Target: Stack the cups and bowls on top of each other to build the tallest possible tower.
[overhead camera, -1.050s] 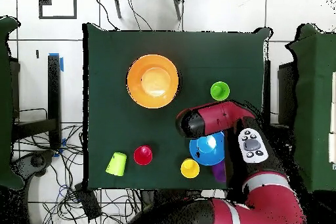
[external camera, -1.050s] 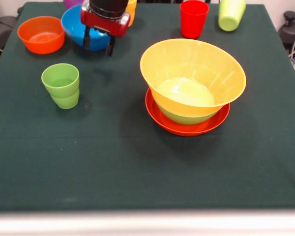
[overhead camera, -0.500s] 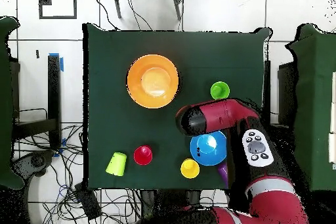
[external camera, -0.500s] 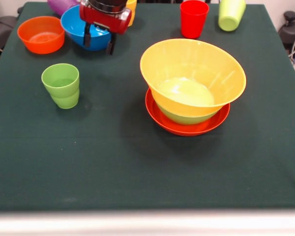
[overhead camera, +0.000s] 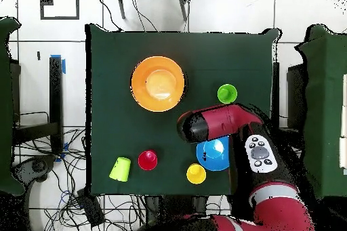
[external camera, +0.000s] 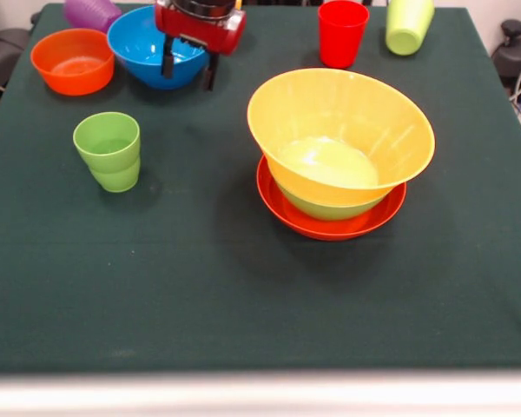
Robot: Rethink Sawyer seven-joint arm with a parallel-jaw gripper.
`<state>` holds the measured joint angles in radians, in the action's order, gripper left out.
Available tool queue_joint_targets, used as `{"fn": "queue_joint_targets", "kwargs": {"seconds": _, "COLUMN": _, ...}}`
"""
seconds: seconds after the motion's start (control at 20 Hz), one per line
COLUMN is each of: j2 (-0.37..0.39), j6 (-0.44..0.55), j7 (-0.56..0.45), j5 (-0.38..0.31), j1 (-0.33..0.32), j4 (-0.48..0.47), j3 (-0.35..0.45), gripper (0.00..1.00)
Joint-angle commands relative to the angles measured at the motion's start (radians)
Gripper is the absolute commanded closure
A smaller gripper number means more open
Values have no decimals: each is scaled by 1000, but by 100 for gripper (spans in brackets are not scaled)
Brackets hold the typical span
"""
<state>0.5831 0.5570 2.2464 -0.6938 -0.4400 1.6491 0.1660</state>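
The tower is a large orange-yellow bowl (external camera: 340, 130) (overhead camera: 157, 83) nested in a green bowl (external camera: 330, 207), on a wide red-orange bowl (external camera: 365, 223). My gripper (external camera: 189, 71) hangs open at the blue bowl's (external camera: 148, 48) (overhead camera: 213, 154) right rim, nothing between its fingers. A small orange bowl (external camera: 72, 59) sits left of the blue one, and a purple cup (external camera: 91, 13) lies behind them. A light green cup (external camera: 108, 149) (overhead camera: 227, 93) stands alone. A red cup (external camera: 342, 32) (overhead camera: 147, 160) stands upright, with another light green cup (external camera: 408, 24) (overhead camera: 120, 169) on its side beside it. A yellow cup (overhead camera: 196, 173) is near the blue bowl.
The arm (overhead camera: 217, 123) covers the gripper from above in the overhead view. The dark green table cloth (external camera: 200, 287) spreads in front of the tower. Cables lie on the floor around the table.
My gripper has shifted right along the blue bowl and slightly farther back. The purple cup now shows more to the left behind the bowls. The tower has not moved.
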Motion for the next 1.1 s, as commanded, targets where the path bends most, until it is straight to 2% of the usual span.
{"fn": "queue_joint_targets", "kwargs": {"seconds": 0.05, "j2": -11, "j6": 13, "j7": 39, "j5": 40, "j1": 55, "j4": 130, "j3": 21, "gripper": 0}}
{"fn": "queue_joint_targets", "kwargs": {"seconds": 0.45, "j2": -27, "j6": -43, "j7": 58, "j5": 22, "j1": 79, "j4": 160, "j3": -19, "gripper": 0}}
{"fn": "queue_joint_targets", "kwargs": {"seconds": 0.8, "j2": -95, "j6": -106, "j7": 70, "j5": -27, "j1": 93, "j4": 126, "j3": -64, "gripper": 0}}
{"fn": "queue_joint_targets", "kwargs": {"seconds": 1.1, "j2": -101, "j6": -132, "j7": 62, "j5": -28, "j1": 105, "j4": 140, "j3": -95, "gripper": 0}}
